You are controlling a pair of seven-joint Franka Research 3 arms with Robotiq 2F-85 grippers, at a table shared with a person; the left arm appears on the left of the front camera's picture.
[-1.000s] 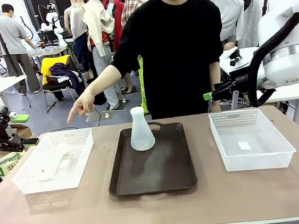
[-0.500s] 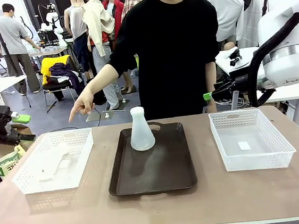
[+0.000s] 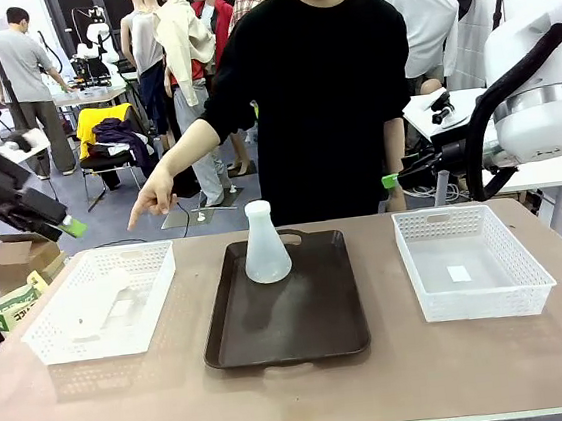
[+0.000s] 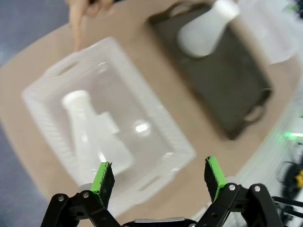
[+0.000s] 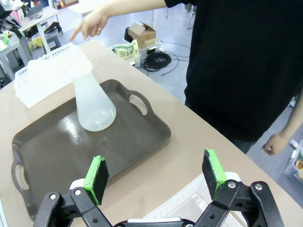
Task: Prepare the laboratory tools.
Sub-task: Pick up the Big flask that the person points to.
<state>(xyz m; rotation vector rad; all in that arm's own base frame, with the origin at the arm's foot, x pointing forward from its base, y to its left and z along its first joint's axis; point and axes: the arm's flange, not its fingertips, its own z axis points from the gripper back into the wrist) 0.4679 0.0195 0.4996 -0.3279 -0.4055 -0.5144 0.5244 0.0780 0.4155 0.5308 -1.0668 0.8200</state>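
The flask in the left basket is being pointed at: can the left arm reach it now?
Probably yes: the left gripper hangs open, pointed down at the basket, the flask lies uncovered, and the person's hand is at the far rim.

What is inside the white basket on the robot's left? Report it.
One frosted flask lies on its side in the white basket, neck toward its far end. The basket floor beneath the flask is covered, and blur hides any small items beside it.
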